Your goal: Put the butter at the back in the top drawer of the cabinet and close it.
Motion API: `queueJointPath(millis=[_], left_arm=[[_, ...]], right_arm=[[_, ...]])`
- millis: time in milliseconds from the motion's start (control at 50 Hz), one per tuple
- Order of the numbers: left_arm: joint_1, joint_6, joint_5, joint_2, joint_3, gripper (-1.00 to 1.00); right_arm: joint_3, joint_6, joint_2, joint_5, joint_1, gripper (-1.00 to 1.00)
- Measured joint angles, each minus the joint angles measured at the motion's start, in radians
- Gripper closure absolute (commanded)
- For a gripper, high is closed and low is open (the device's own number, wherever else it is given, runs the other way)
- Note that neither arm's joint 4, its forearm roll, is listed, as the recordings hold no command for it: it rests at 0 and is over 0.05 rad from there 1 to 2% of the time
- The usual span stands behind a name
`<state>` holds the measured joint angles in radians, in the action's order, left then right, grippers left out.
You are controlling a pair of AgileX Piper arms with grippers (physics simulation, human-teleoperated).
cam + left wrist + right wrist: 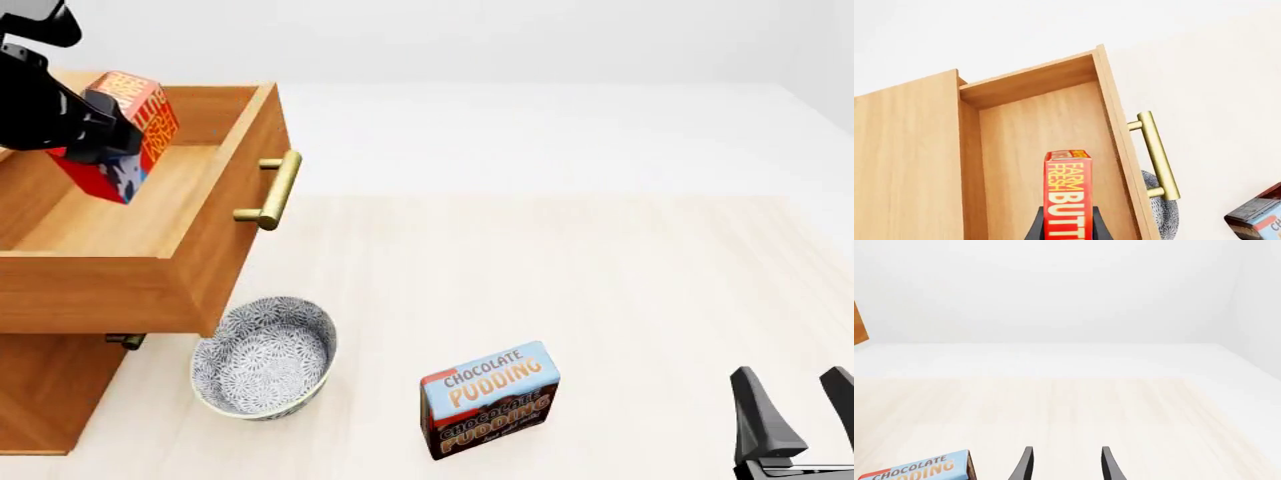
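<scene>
we hold the butter (123,135) in the left gripper (94,140), fingers clamped on its lower end, long axis running out along them, tilted above the open top drawer (147,215) of the cabinet (47,390). the right gripper (798,410) (far nearer the pudding box (489,400)) stands parted, empty.

Light was bright, even and soft in all three views, with no glare. The pale desk (641,270) nearly merged into the white backdrop. Shadows were faint: a soft one lay under the patterned bowl (263,358) toward six o'clock, and a darker band sat beneath the open top drawer (200,265). Edges were crisp throughout, without blur, grain or bending at the borders.
</scene>
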<state>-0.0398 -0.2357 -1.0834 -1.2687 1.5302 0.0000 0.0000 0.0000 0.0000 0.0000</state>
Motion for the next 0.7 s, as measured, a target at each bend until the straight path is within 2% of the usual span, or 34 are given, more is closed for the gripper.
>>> queueJointPath(millis=[700], left_arm=[[0.068,-0.033,0.075,-0.014,-0.090,1.00]], right_arm=[[0.000,0.000,0.000,0.000,0.000,-1.00]])
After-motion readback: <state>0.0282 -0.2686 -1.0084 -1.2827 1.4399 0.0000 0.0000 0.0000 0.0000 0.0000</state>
